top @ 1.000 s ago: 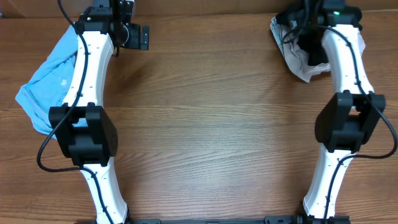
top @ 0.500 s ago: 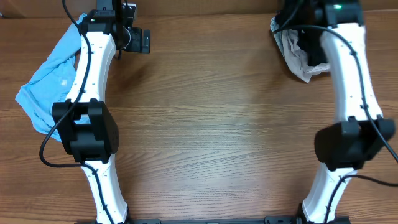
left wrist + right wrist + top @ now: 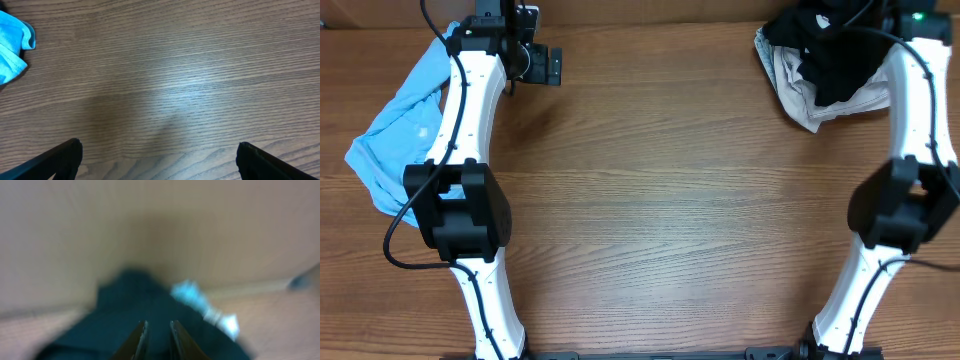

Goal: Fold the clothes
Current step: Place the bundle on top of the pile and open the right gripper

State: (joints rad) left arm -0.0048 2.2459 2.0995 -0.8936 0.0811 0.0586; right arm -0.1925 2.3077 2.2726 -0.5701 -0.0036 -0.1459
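Note:
A black garment [image 3: 832, 58] from the clothes is bunched at the table's far right corner, on top of a pale beige garment [image 3: 798, 98]. In the blurred right wrist view my right gripper [image 3: 159, 326] has its jaws almost together, with dark fabric [image 3: 125, 305] between and around them. In the overhead view that gripper is out of frame past the top edge. A light blue garment [image 3: 405, 120] lies at the far left, and its edge [image 3: 12, 45] also shows in the left wrist view. My left gripper [image 3: 542, 65] hangs open over bare wood [image 3: 159, 150], holding nothing.
The wooden table [image 3: 660, 200] runs between the two arm bases. The left arm's white links [image 3: 460, 130] lie over the blue garment's right edge. The right arm [image 3: 920, 120] stretches along the right side toward the back edge.
My right gripper has closed from wide open onto the black fabric. The right arm has swung outward and the black cloth now spreads wider over the pile. The left arm barely shifted.

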